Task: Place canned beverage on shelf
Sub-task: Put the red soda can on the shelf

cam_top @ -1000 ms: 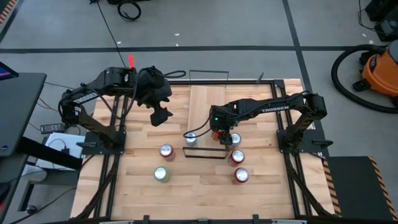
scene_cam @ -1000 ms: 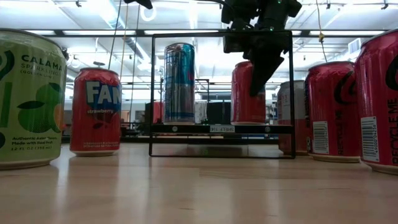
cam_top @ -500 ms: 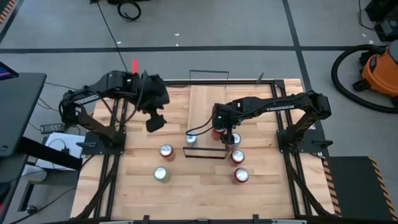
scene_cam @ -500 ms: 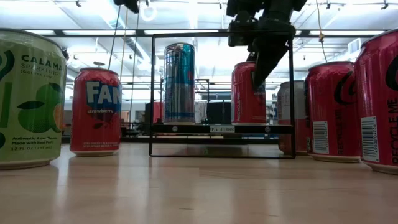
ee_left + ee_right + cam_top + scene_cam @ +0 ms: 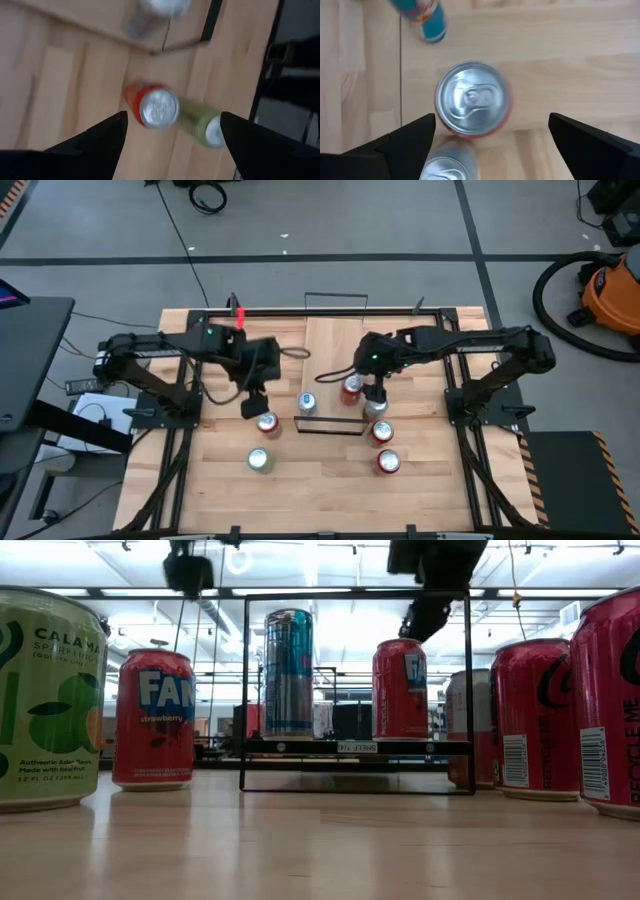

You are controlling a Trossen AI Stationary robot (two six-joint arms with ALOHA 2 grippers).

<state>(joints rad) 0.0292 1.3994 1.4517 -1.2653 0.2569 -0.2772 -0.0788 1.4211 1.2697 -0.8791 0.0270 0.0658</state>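
1. Two cans stood upright on the shelf: a tall blue can and a red can, side by side at the shelf's front end, apart from each other; neither was held.
2. Right gripper hung just above the shelf's right front corner, over the red can; fingers spread wide, nothing between them, clear of the can top in the right wrist view.
3. Left gripper sat left of the shelf, above a red strawberry can on the tabletop; fingers spread, still well above the can, no contact visible.
4. Green lime can stood left of the shelf, nearer the table's front edge.
5. Right of the shelf: a silver can just beside its front corner; two more red cans in front of that.
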